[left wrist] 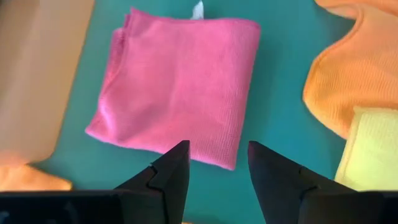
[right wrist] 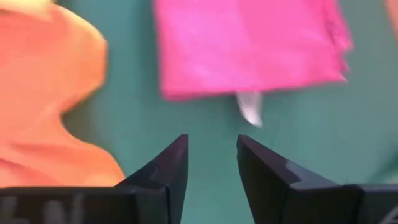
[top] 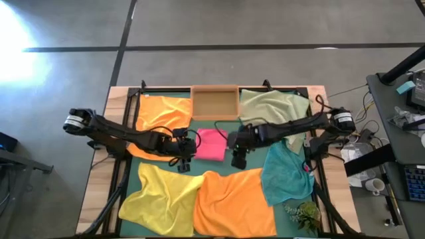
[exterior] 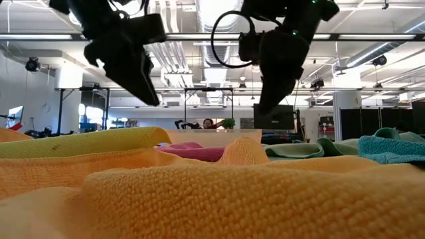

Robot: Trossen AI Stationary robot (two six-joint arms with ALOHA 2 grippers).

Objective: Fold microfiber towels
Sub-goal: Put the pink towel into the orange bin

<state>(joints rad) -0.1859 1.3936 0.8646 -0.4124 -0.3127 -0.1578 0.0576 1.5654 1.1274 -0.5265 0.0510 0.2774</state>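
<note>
Right now you've got both grippers hanging above the middle of the bench, one on each side of the folded hot pink microfiber towel [top: 212, 144]. That towel lies flat as a neat rectangle on the flat dark green table mat [top: 255, 160], just in front of the small wooden tray [top: 214, 102] at the far edge.

Your left gripper [top: 184, 163] sits just left of the pink towel; fingers [left wrist: 176, 176] apart, nothing between them, the towel's near edge just ahead of the tips in the left wrist view. Your right gripper [top: 238, 159] sits just right of the towel; fingers [right wrist: 175, 168] apart and empty too, over bare mat, with the towel's white tag [right wrist: 250, 107] just beyond them. In the low view both grippers are clear of the cloth.

The rest are unfolded and rumpled:
- orange microfiber towel [top: 162, 116], far left, partly under your left arm
- pale green microfiber towel [top: 273, 105], far right, beside the tray
- teal microfiber towel [top: 285, 174], right side, under your right arm
- yellow microfiber towel [top: 161, 198], near left
- second orange microfiber towel [top: 234, 204], near centre, overlapping the yellow one's edge and touching the teal one

Small green plant sprig [top: 303, 214] at the near right corner.
</note>
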